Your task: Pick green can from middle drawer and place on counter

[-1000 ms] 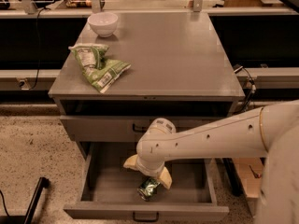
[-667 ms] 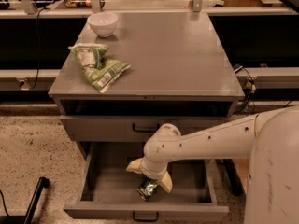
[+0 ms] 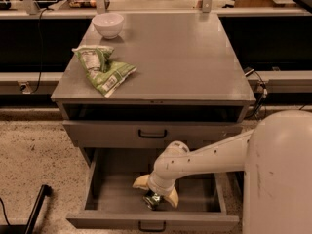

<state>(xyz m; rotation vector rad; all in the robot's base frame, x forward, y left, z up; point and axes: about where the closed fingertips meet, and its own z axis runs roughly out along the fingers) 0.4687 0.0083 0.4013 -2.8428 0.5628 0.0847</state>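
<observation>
Observed on the grey bench [image 3: 185, 57]: white bowl [image 3: 107, 23] at the far left corner; crumpled green-and-white snack bag [image 3: 101, 70] nearer the front left edge, apart from the bowl. Below, upper drawer [image 3: 152, 132] closed; middle drawer [image 3: 117, 179] standing open, grey floor exposed. Inside it, reaching in from the right on a white arm [image 3: 209, 157]: end effector [image 3: 155, 194], pale fingers [image 3: 140, 181] spread apart. Between them, low on the drawer floor near the front wall: green can [image 3: 152, 199]. Contact with can not determinable.

Cream tool [image 3: 157, 191] — in grey drawer [image 3: 111, 191]
</observation>
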